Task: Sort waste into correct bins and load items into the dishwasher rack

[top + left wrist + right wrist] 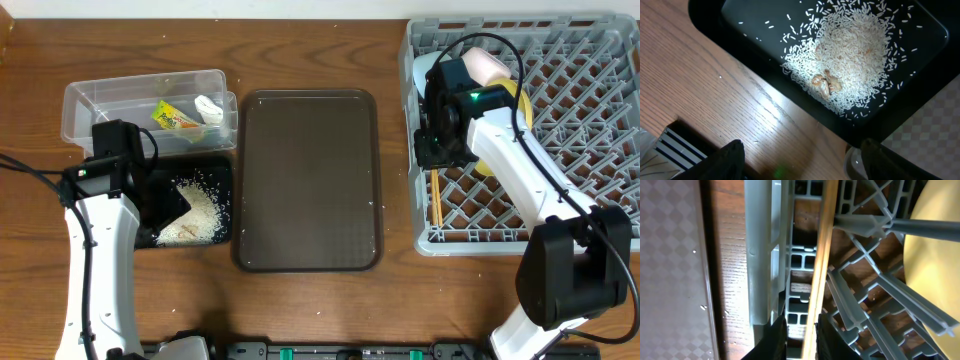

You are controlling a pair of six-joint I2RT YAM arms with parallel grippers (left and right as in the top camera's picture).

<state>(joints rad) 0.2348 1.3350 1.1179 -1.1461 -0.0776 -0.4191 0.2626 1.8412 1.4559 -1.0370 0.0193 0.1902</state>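
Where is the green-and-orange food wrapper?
Overhead view, left side: the wrapper lies inside the clear plastic tub, beside a crumpled white scrap.

Left arm [95,260] at eight o'clock and right arm [520,160] at three o'clock share smooth white shells, boxy black joints, a small green light [476,97] near each wrist, and thin black cables [30,168] looping alongside; matte black fingers [727,160]

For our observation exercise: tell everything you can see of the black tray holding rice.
The black tray is shallow, rectangular, round-cornered, glossy like plastic. It lies flat on the wooden table, beside the clear tub, left of the brown tray. Inside: a heap of white rice, scattered grains, and a small brownish scrap.
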